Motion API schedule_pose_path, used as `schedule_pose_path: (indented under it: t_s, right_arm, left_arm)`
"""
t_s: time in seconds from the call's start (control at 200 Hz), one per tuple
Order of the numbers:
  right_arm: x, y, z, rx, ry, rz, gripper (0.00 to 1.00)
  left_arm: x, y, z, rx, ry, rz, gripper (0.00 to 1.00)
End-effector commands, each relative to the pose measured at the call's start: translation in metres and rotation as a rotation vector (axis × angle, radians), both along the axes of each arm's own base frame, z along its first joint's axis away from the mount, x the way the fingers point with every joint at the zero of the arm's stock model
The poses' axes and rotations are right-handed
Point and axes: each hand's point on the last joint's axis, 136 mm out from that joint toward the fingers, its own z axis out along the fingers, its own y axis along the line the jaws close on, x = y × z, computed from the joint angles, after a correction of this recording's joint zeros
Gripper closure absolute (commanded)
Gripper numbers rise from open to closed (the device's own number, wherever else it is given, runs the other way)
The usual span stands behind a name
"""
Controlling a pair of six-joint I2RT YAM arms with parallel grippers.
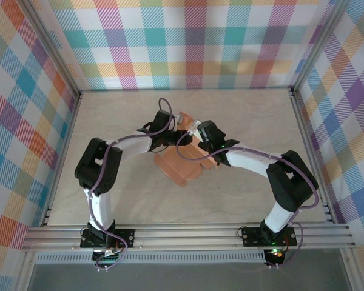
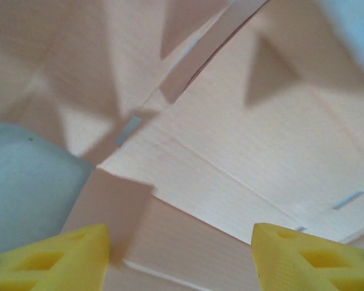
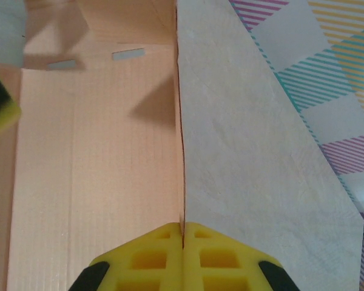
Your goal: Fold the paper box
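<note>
One paper box (image 3: pixel 97 170) edge in R hand (image 3: pixel 182 233), L hand (image 2: pixel 182 254) spread.

Overhead view looking down, wrist views close (shared paper box (image 1: pixel 181 170))

Robot lab test cell. Table (image 1: pixel 249 127): beige marbled top, boxed in on far, left and right sides by flat panels (image 1: pixel 194 42) printed in bright plaid. Aluminium extrusion posts (image 1: pixel 51 50) rise at table's far corners; slotted aluminium rails (image 1: pixel 188 235) run along table's near edge. Two white-and-black robot arms bolted to those rails: left arm (image 1: pixel 100 203), right arm (image 1: pixel 279 212), both reaching over table's middle. Purple cables (image 1: pixel 164 100) looped along arms. Green indicator light (image 1: pixel 273 250) at right arm's base, just below table's near edge.
</note>
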Motion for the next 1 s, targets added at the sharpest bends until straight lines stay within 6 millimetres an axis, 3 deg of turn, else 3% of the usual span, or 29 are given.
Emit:
schedule_pose_path:
  t_s: [0.0,0.185,0.48,0.635,0.81,1.0]
  right_arm:
    - [0.005,-0.001,0.020,0.015,-0.083,0.019,1.00]
    - [0.007,-0.002,0.027,-0.032,-0.136,0.046,1.00]
    - [0.002,0.013,0.043,-0.145,-0.276,0.163,1.00]
    - [0.002,0.028,0.042,-0.317,-0.390,0.231,1.00]
    - [0.002,0.048,0.050,-0.379,-0.508,0.274,1.00]
    - [0.000,0.062,0.043,-0.468,-0.554,0.328,1.00]
  left_arm:
    - [0.004,0.028,0.027,0.005,-0.098,0.087,0.37]
    - [0.016,0.073,0.048,-0.076,-0.155,0.229,0.33]
    - [0.061,0.135,0.018,-0.165,-0.009,0.400,0.26]
    - [0.083,0.143,0.000,-0.145,0.064,0.408,0.26]
    - [0.101,0.144,-0.020,-0.108,0.108,0.398,0.27]
    - [0.116,0.147,-0.041,-0.094,0.153,0.380,0.33]
